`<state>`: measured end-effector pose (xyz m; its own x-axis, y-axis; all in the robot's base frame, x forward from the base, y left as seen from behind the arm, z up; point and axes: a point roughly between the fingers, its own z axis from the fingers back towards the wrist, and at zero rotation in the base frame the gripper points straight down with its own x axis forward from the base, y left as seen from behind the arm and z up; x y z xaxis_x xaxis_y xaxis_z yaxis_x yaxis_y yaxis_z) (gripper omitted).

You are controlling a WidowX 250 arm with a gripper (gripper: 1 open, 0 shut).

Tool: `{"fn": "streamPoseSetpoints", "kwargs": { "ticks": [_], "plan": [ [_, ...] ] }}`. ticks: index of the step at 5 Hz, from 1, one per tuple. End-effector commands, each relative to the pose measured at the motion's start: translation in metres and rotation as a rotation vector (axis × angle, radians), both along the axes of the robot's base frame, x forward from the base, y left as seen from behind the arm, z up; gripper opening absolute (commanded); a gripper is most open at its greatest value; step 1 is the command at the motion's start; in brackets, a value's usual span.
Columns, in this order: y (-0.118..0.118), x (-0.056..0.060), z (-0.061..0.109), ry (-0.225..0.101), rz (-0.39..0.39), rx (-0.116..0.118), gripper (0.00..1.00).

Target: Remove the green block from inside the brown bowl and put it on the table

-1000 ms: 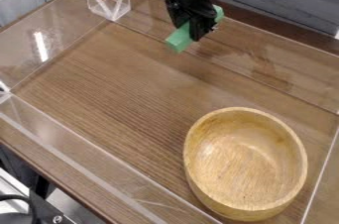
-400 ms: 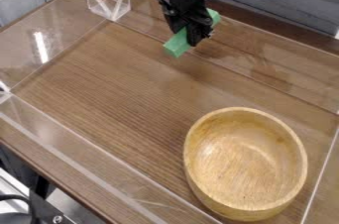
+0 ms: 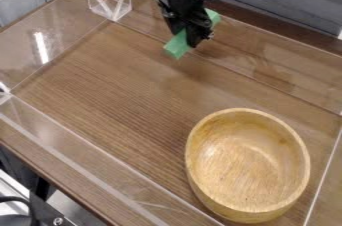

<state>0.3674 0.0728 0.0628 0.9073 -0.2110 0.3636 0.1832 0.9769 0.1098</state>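
My black gripper (image 3: 182, 40) holds the green block (image 3: 178, 45) at the far side of the brown wood-grain table (image 3: 114, 85), well apart from the round wooden bowl (image 3: 249, 165) it is meant to leave. My fingers are closed on the block, pinching its middle, while its lower end sticks out below them, tilted rather than flat. The bowl sits at the near right corner of the tabletop, its thick pale rim facing up and nothing showing inside it.

Behind my fingers, the block's other end (image 3: 215, 16) shows in part. To the left of my arm, a clear, angular plastic piece (image 3: 110, 3) stands near the table's far edge.

The removal half of the job is done, as I judge it, and the placing is in hand. The block looks close to the wood, but from this angle I cannot tell whether its lower end touches or hangs just above.

The next move calls for a short, gentle lowering until the block bears on the tabletop, then an opening of my fingers and a straight lift away. Letting go too early could drop it on its end and tip it over; pressing too hard could twist it in my grip. The block's other end just behind my fingers asks for a careful release, without a sideways sweep.
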Motion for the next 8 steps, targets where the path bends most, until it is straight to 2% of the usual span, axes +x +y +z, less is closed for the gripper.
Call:
{"fn": "streamPoseSetpoints", "kwargs": {
  "ticks": [1, 6, 8],
  "plan": [
    [0.007, 0.005, 0.02, -0.075, 0.012, 0.015, 0.0],
    [0.011, 0.005, 0.005, -0.105, 0.03, 0.004, 0.0],
    [0.018, 0.007, -0.001, -0.102, 0.04, -0.005, 0.0]
  ]
}}
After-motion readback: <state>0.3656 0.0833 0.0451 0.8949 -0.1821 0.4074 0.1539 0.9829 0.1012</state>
